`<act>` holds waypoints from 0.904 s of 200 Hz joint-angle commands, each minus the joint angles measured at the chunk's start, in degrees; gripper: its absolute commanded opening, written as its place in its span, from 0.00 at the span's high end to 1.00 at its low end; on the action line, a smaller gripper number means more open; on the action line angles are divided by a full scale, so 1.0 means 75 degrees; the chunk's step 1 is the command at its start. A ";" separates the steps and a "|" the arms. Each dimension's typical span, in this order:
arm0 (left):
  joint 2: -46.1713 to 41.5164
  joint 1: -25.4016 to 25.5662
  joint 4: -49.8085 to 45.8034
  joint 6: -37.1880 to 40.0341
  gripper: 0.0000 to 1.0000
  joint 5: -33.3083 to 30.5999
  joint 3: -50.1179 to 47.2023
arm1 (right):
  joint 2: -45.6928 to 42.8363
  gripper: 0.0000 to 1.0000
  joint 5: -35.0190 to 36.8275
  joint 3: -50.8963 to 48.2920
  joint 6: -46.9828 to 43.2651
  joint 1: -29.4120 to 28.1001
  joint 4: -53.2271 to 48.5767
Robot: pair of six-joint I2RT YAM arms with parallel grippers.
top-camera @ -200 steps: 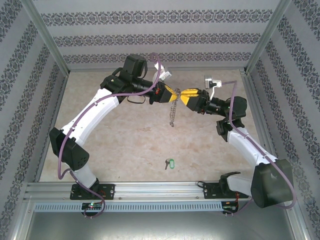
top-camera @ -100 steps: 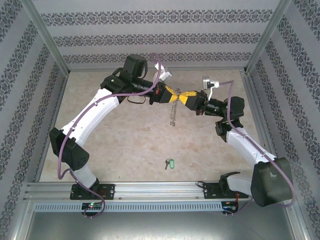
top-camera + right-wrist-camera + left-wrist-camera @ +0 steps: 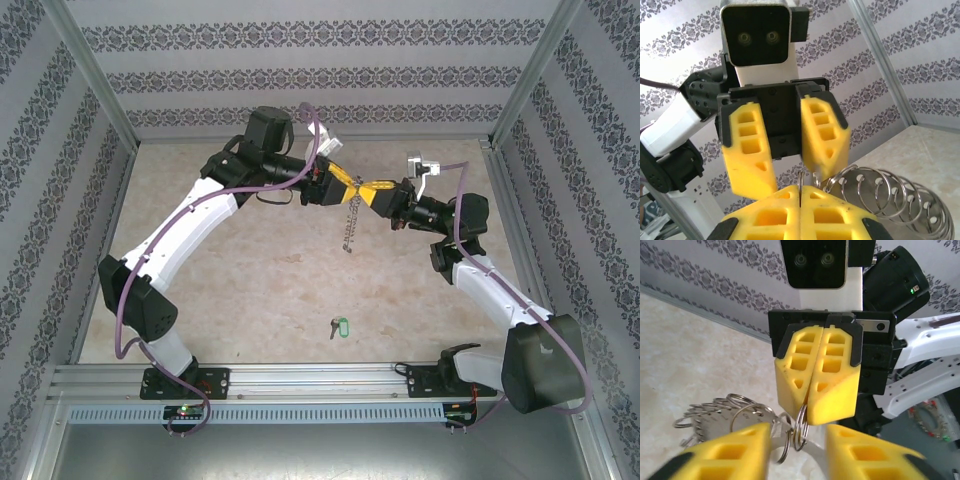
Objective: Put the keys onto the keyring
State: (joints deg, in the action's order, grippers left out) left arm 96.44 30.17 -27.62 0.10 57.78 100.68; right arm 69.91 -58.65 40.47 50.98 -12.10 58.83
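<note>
You had both arms reaching in over the far half of the table [image 3: 250,290], and the two grippers met nose to nose in the air there. Your right gripper [image 3: 372,190] was the one with the hold. Its yellow jaws were pressed together, pinching a thin wire loop at the top of the keyring [image 3: 347,228].

From the left wrist camera you could see that loop caught at the tip of the right gripper [image 3: 809,412]. The rest of the keyring [image 3: 725,412] was bunched to the left of it, its many small silvery rings fanned out.

Your left gripper [image 3: 343,184] faced the right one with its jaws spread, one on either side of the pinched loop. Whether either jaw touched the wire, I could not tell. In the right wrist view the left gripper [image 3: 790,172] showed the same gap between its jaws, and the keyring [image 3: 890,200] coiled away to the right of the closed jaws.

From above, the keyring hung down from the meeting point as a short floppy strand. Whether its lower end reached the table, I could not tell.

The keys [image 3: 338,327], a small silvery key with a green tag, lay flat on the table near the front edge. They were about midway between the two arm bases and well apart from both grippers and the keyring.
</note>
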 commanded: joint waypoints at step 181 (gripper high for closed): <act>-0.0764 -0.0285 0.7987 -0.5572 0.60 0.0010 -0.2963 | 0.0769 1.00 0.1175 0.0847 0.0728 0.0003 0.1848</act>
State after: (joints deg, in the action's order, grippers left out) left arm 89.25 26.79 25.50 -38.30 56.77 78.22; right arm 75.66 -51.16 44.34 55.66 -11.77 67.24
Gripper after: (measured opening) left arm 0.408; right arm 0.057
